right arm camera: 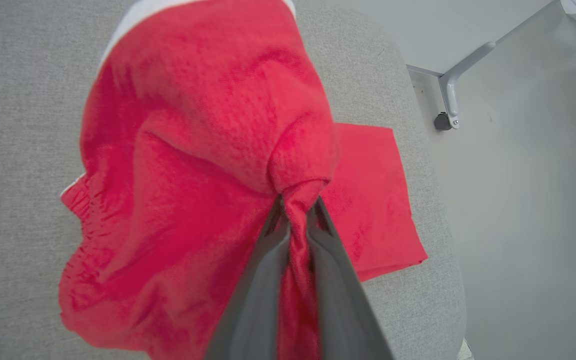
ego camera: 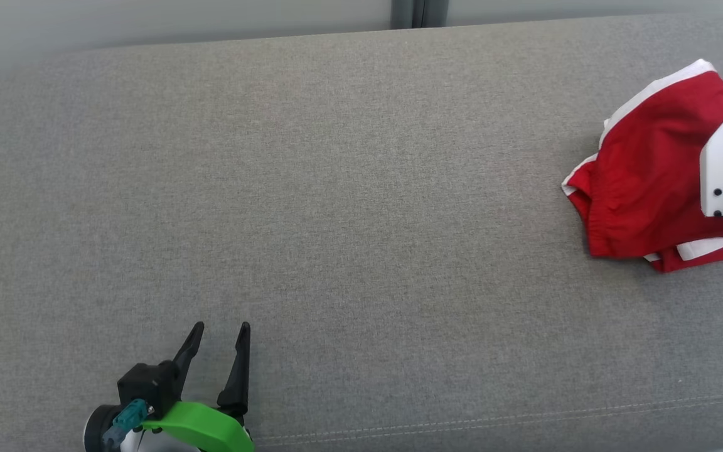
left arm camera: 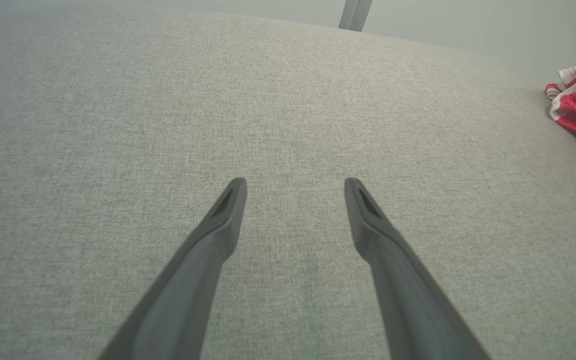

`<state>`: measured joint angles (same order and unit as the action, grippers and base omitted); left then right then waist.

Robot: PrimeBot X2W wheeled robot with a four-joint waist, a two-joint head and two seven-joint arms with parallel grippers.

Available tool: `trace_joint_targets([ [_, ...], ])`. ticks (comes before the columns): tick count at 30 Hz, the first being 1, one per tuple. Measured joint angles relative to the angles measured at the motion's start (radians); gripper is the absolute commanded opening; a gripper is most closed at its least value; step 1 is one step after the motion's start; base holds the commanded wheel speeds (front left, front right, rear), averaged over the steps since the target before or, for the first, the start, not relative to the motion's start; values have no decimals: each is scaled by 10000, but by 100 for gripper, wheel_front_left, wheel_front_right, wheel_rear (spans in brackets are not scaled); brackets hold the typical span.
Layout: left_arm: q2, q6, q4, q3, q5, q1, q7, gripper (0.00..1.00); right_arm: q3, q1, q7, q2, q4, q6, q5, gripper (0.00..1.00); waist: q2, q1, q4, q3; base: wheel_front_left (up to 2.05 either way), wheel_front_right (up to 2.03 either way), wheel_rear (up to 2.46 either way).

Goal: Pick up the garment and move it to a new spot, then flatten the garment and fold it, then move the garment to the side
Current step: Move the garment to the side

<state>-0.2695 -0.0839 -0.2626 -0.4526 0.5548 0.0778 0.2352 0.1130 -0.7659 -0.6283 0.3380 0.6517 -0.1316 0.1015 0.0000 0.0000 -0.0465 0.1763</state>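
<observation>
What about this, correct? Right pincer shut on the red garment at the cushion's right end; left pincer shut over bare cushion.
One error: the left pincer is open, not shut. The left wrist view shows its fingers spread apart over bare cushion. The rest holds: the right pincer is shut on the red garment at the cushion's right end.

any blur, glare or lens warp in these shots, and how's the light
Head view: soft even light, no glare, grey fabric surface sharp, red garment crisp. Left wrist view: wide-angle bend curves the surface's far edge; left gripper goes soft near the lens. Right wrist view: right gripper blurs at the bottom edge, garment weave sharp.
</observation>
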Motion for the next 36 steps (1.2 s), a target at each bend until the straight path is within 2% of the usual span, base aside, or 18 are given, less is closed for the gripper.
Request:
trace_joint_targets([
  [7,-211,-56,198,-17,-44,113,-140,100,1507,520,-13,69,-688,0,665,0,0,0,186,285,0,0,0],
  [19,-570,-190,671,-65,-247,392,-395,100,4190,562,1528,-548,-230,0,2876,2,0,0,585,1038,0,0,0],
  [20,-589,-205,700,-69,-280,413,-401,100,4347,529,1682,-566,-192,0,3064,28,0,0,634,1093,0,0,0],
  [21,-627,-221,771,-79,-293,448,-405,100,4761,425,2059,-596,-163,0,3413,100,0,0,738,1189,0,0,0],
  [24,-679,-301,932,-96,-393,518,-401,100,5294,216,2711,-679,-17,0,3965,100,0,0,907,1335,0,0,0],
  [28,-669,-290,1005,-161,-483,578,-265,100,5520,160,3501,-876,169,0,4040,100,0,1,1009,1291,0,0,0],
  [33,-564,-261,953,-81,-487,652,-36,100,5618,399,4441,-1239,541,0,3028,100,0,1,1098,973,0,0,0],
  [36,-512,-416,865,58,-466,643,29,100,5542,622,4834,-1407,562,2,2464,100,0,0,1117,799,0,0,0],
])
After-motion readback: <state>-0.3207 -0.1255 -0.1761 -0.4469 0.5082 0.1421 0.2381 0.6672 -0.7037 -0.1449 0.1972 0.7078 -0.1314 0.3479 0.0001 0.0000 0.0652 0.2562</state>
